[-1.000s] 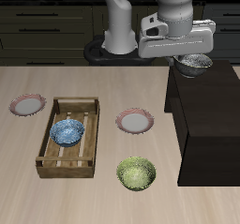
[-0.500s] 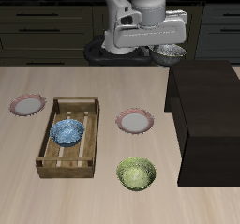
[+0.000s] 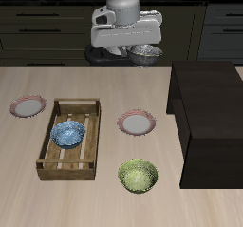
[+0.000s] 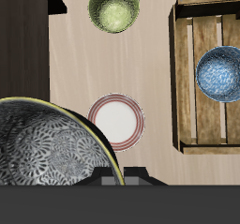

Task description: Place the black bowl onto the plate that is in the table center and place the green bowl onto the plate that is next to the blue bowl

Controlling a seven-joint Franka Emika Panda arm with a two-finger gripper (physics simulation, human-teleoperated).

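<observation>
My gripper (image 3: 142, 47) is shut on the rim of the black bowl (image 3: 145, 52) and holds it high above the table's back part. In the wrist view the black bowl (image 4: 47, 155) hangs from the gripper (image 4: 111, 174). The centre plate (image 3: 137, 123), white with a pink rim, lies below and nearer the front; it also shows in the wrist view (image 4: 117, 119). The green bowl (image 3: 139, 176) sits near the front edge, and shows in the wrist view (image 4: 113, 7). The blue bowl (image 3: 69, 133) lies in a wooden crate (image 3: 59, 162). A second plate (image 3: 28, 106) lies beside the crate.
A tall black box (image 3: 211, 117) stands on the table beside the centre plate and the green bowl. The crate's walls (image 4: 180, 78) rise around the blue bowl (image 4: 221, 73). Dark cabinets run behind the table.
My gripper, with the black bowl in it, has moved sideways off the black box's top toward the table's middle, staying high. Nothing on the table has moved.
</observation>
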